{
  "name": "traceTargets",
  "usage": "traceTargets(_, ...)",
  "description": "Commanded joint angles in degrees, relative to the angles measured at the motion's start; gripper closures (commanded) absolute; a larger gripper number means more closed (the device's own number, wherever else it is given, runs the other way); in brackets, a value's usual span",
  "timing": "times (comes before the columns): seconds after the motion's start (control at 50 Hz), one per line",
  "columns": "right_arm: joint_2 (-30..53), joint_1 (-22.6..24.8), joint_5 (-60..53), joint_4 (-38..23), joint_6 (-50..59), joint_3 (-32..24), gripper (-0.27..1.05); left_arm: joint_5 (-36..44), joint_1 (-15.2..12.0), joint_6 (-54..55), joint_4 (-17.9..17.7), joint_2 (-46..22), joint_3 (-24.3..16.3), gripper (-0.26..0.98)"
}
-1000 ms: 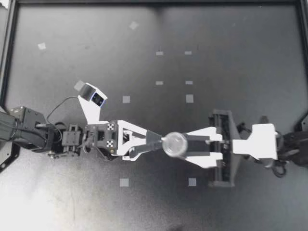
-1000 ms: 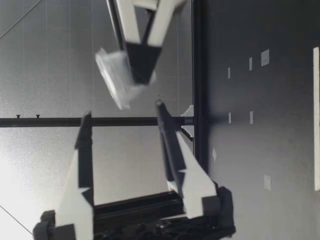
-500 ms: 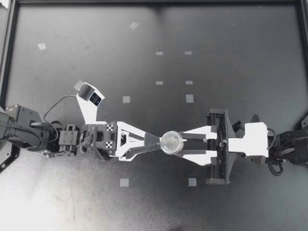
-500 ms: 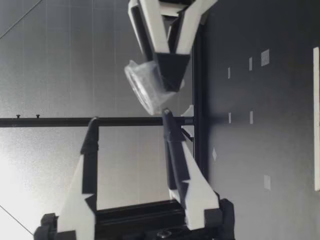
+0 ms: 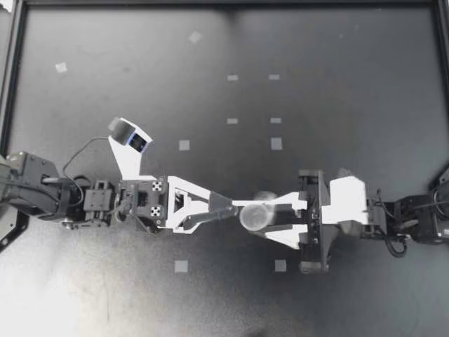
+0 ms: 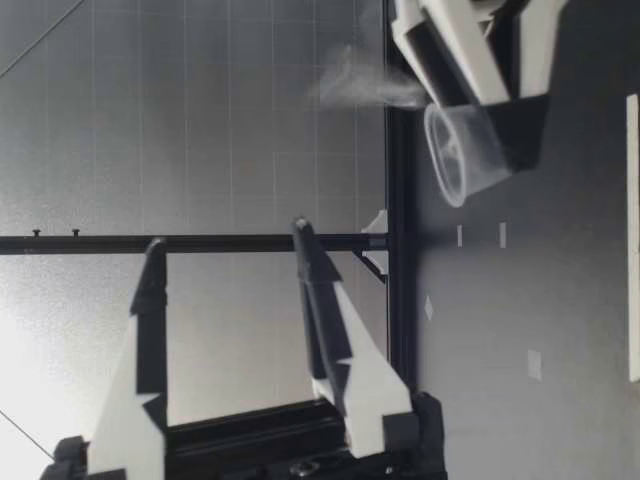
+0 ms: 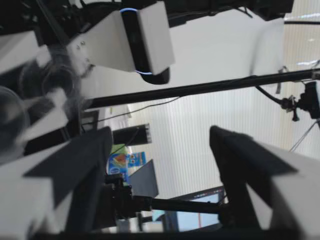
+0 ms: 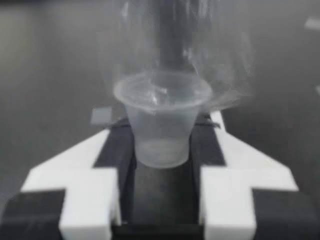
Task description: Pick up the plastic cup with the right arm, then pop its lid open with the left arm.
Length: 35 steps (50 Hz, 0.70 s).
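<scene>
2 grippers meet near the middle of the table (image 5: 351, 105). My right gripper (image 5: 261, 217) pinches a small clear plastic cup (image 5: 252, 215), plain-walled, from both sides and holds it above the surface. My left gripper (image 5: 229, 208) gapes wide, holding nothing, just left of the cup.

Over the last 1.0 s my right pincer (image 5: 247, 217), clamped on the small clear plastic cup (image 5: 254, 215), has sunk. Low view: the cup (image 6: 468, 150) dropped from the height between the two fingers of my left pincer (image 5: 226, 209) to below the lower finger, close above the dark bench (image 5: 337, 105). Top view: the right arm's white wrist block moved in toward the bench middle. The left pincer dipped slightly at 0.5 s and has since risen.
</scene>
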State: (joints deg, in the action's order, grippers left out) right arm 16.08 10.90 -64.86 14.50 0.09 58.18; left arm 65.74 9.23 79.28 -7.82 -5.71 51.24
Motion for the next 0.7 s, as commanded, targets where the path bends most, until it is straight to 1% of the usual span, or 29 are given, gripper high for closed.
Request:
traceTargets(0.0, -1.8, 1.1, 1.3, -0.2, 0.0, 0.3, 0.53, 0.6, -0.3, -1.4, -0.1, 1.8, -0.6, 0.03)
traceTargets(0.16, -5.4, 1.4, 3.9, -0.1, -0.1, 0.7, 0.53, 0.1, -0.5, -5.3, -0.1, 2.2, 0.0, 0.03)
traceTargets(0.3, -9.2, 1.4, 3.8, -0.2, -0.3, 0.5, 0.53, -2.2, -0.5, -14.1, -0.1, 2.3, 1.1, 0.03)
traceTargets(0.4, -11.3, 1.4, 3.0, -0.2, -0.2, 0.5, 0.53, -4.0, -0.5, -26.0, -0.1, 2.7, 1.9, 0.03)
traceTargets(0.52, -12.7, 1.4, 1.0, -0.2, 0.0, 0.4, 0.53, -6.5, -0.4, -46.3, 0.2, 4.5, 3.9, 0.03)
traceTargets(0.58, -13.4, 1.4, -0.4, -0.2, 0.2, 0.4, 0.53, -7.3, 0.4, -55.1, 0.1, 6.4, 4.8, 0.03)
traceTargets(0.68, -14.2, 1.3, -0.7, -0.1, 1.1, 0.4, 0.53, -9.1, 1.6, -66.0, 0.2, 10.7, 6.1, 0.03)
